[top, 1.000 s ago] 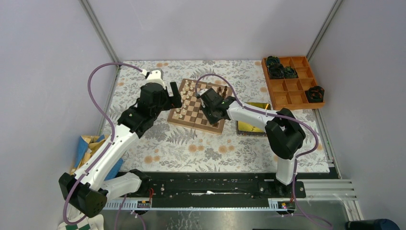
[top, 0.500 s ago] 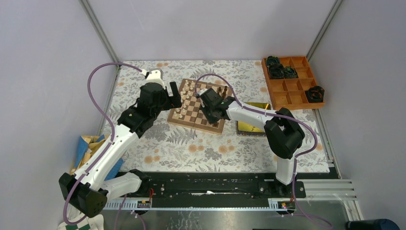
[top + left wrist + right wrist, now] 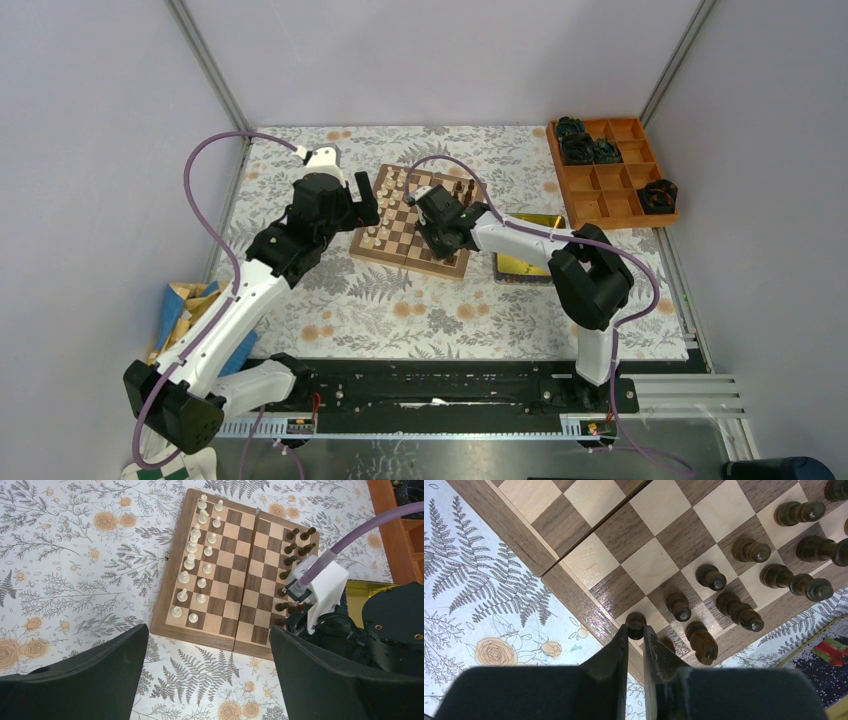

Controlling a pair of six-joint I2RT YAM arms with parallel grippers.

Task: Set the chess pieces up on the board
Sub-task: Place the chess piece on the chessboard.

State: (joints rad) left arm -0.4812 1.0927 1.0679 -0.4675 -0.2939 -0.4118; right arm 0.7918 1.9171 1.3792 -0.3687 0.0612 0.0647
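While the left tool (image 3: pixel 209 635) hangs wide open above the board (image 3: pixel 161 607), the right tool (image 3: pixel 636 631) pinches a dark pawn (image 3: pixel 636 621).

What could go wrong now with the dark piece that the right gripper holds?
1. The right gripper holds the dark pawn by its head only, so it may slip or tip on release.
2. The neighbouring dark pieces stand close; the opening gripper might knock one over.
3. The pawn is at the board border; a fall could send it off.

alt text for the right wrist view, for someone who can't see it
The right gripper pinches a dark pawn at the edge of the chessboard. Other dark pieces stand on nearby squares; a floral tablecloth lies beyond it.
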